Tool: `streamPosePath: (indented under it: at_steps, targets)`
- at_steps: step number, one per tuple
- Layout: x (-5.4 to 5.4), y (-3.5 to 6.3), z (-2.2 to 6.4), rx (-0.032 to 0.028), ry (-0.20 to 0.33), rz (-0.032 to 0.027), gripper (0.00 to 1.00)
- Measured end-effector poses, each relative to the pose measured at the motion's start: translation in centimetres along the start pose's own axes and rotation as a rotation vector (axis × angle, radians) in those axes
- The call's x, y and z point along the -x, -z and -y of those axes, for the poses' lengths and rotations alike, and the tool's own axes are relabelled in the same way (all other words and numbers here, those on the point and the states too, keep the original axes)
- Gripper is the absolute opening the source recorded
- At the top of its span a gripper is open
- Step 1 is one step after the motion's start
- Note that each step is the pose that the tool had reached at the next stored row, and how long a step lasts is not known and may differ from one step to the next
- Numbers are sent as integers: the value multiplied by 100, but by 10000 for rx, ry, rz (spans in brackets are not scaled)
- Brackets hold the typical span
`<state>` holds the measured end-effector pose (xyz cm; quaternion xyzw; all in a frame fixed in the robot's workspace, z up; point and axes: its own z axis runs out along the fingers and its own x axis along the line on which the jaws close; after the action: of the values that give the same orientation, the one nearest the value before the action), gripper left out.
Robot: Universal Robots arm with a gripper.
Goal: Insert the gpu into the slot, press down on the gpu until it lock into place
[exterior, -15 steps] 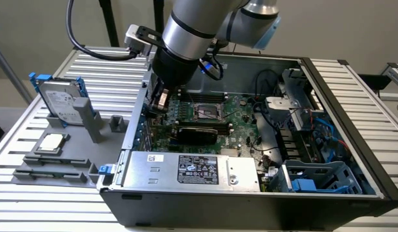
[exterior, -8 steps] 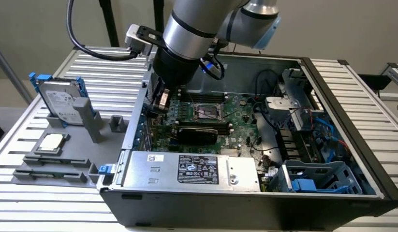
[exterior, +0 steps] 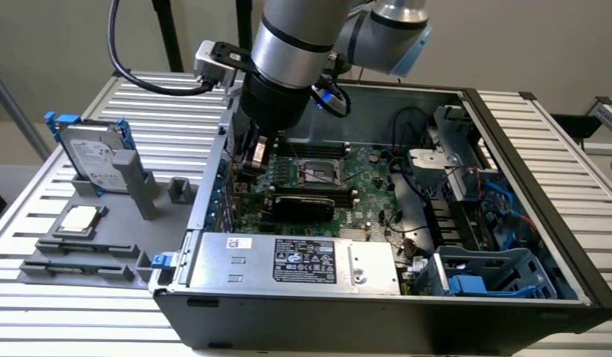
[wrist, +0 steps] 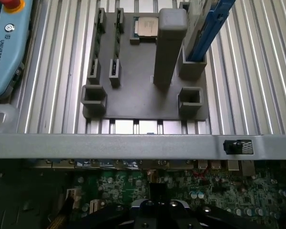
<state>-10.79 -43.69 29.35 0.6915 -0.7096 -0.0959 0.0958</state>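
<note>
The gpu (exterior: 303, 202) lies on the green motherboard (exterior: 370, 195) inside the open computer case (exterior: 543, 223), a dark flat card running along the board just below my pincer (exterior: 254, 160) and a little toward the silver power supply (exterior: 296, 260). I cannot make out the slot under the card, so I cannot tell whether the card is fully seated. My pincer hangs over the case wall on the exterior view's left, just above the board's edge, near the card but apart from it; my fingers are pressed together, with nothing between them. In the wrist view, the black body of my pincer (wrist: 157, 212) sits over the board, with the grey case wall (wrist: 133, 145) just beyond it. Past that wall, on the slatted table (exterior: 137, 97), stands a grey fixture tray (wrist: 138, 90) carrying a cpu (wrist: 147, 26) and a hard drive with blue rails (exterior: 92, 152) standing upright in its holder.
</note>
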Motion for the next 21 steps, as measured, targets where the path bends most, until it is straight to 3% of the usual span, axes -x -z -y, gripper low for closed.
streamPosePath:
  at_steps: [8, 11, 13, 15, 18, 21]
  targets:
    - [-11, 22, 79, -1431, 22, 33, 11]
    - [-21, 31, 115, -1842, 42, 42, 11]
    - [-29, 40, 142, -2009, 57, 47, 11]
    - [-41, 56, 178, -2106, 73, 57, 11]
    - [-61, 96, 249, -2164, 92, 85, 11]
    - [-72, 163, 306, -2175, 102, 94, 11]
